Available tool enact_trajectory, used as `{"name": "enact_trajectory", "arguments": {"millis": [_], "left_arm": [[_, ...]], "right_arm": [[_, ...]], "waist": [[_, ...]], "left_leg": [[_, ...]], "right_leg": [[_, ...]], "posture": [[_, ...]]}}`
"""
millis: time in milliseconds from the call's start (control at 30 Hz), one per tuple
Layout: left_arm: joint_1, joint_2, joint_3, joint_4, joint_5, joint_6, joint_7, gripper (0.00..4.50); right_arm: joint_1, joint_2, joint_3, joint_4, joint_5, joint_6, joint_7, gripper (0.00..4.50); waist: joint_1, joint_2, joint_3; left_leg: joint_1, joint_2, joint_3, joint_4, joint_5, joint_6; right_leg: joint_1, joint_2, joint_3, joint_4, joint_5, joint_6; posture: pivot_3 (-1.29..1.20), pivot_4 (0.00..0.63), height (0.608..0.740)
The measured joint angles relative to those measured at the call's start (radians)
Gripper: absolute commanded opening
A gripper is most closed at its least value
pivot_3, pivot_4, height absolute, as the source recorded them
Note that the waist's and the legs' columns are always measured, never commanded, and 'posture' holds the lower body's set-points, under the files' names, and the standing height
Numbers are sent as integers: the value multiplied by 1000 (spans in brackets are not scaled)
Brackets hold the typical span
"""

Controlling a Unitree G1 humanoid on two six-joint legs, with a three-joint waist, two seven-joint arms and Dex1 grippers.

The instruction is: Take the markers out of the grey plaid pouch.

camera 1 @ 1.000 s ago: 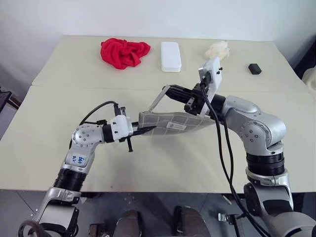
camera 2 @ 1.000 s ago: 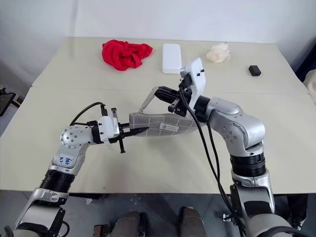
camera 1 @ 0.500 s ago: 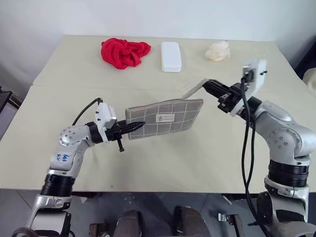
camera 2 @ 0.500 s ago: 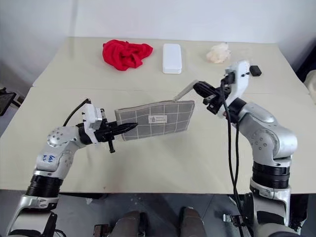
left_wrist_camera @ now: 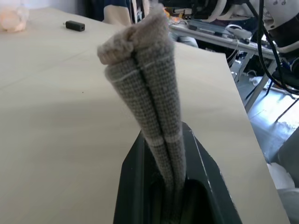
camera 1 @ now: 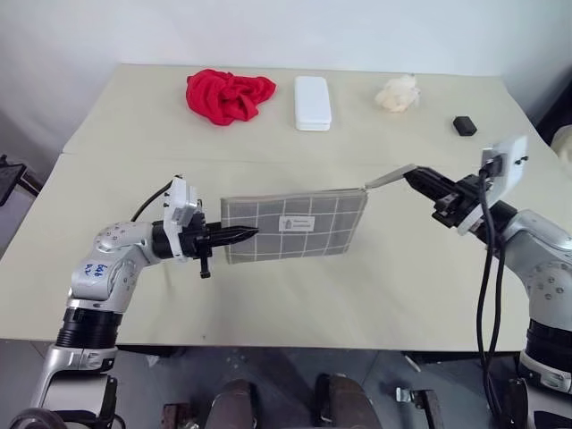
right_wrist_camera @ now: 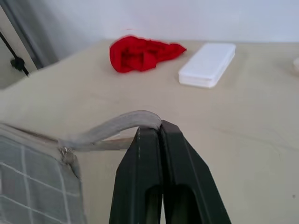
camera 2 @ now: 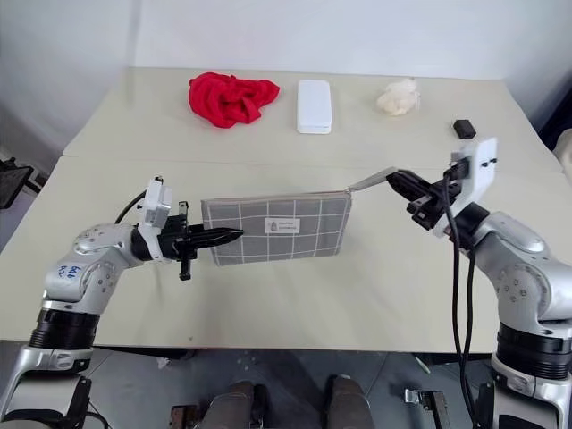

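Grey woven fabric with a white grid formed the grey plaid pouch, a flat rectangle that we found suspended above the beige table, stretched between the two arms. The weave looked coarse in the left wrist view, where the pouch's end seam showed as two padded layers pressed together. A small white label sat on the pouch's face; its printing was too small to read.

The left gripper had its two black fingers clamped on the pouch's left end, pointing level toward the robot's right. The right gripper had its black fingers pressed together on the end of a thin grey fabric strap that ran from the pouch's upper right corner, where a small metal ring joined it. The strap was drawn nearly straight between corner and fingertips.

We could not see the markers; the pouch's top edge appeared closed along its length.

On the far part of the table lay a crumpled red cloth of soft terry texture, a smooth white rectangular case with rounded corners beside it, a fluffy cream-coloured lump, and a small black block, all well apart from the pouch.
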Motion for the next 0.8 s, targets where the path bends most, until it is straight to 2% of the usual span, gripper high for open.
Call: {"name": "enact_trajectory", "arguments": {"millis": [167, 333, 400, 467, 567, 767, 800], "left_arm": [[-34, -18, 7, 18, 5, -8, 8, 0], [-48, -21, 12, 63, 12, -14, -1, 0], [-55, -25, 11, 92, 43, -49, 0, 0], [-71, -42, -5, 129, 119, -175, 8, 0], [-103, -84, -42, 196, 258, -453, 16, 0], [-132, -204, -71, 284, 358, -732, 75, 0], [-134, -210, -73, 294, 364, -750, 77, 0]], "right_arm": [[210, -101, -76, -45, 53, 4, 127, 2665], [477, -164, -147, -70, 53, -6, 284, 2665], [521, -164, -146, -70, 26, -30, 303, 2665], [518, -164, -149, -69, 7, -55, 297, 2665], [424, -166, -178, -60, 22, -65, 258, 2087], [167, -211, -133, -99, 113, -38, 186, 196], [149, -211, -117, -111, 119, -34, 178, 86]], "waist": [[15, 0, 0], [16, 0, 0], [13, 0, 0], [10, 0, 0], [11, 0, 0], [13, 0, 0], [13, 0, 0]], "left_leg": [[0, 0, 0, 0, 0, 0], [2, 0, 0, 0, 0, 0], [2, 0, 1, 1, 0, 0], [4, 0, 3, 1, 0, 1], [5, 0, 4, 2, 1, 1], [4, 0, 3, 2, 1, 1], [4, 0, 3, 2, 1, 1]], "right_leg": [[0, 0, 0, -1, 0, 0], [3, 0, 0, -1, 0, 0], [3, 0, 1, -2, 1, 2], [3, 0, 3, -2, 2, 3], [3, 0, 4, -2, 2, 2], [2, 0, 3, 1, 2, 2], [2, 0, 3, 0, 2, 2]], "posture": [[0, 150, 740], [0, 150, 740], [0, 150, 740], [0, 150, 740], [0, 150, 740], [0, 150, 740], [0, 150, 740]]}}
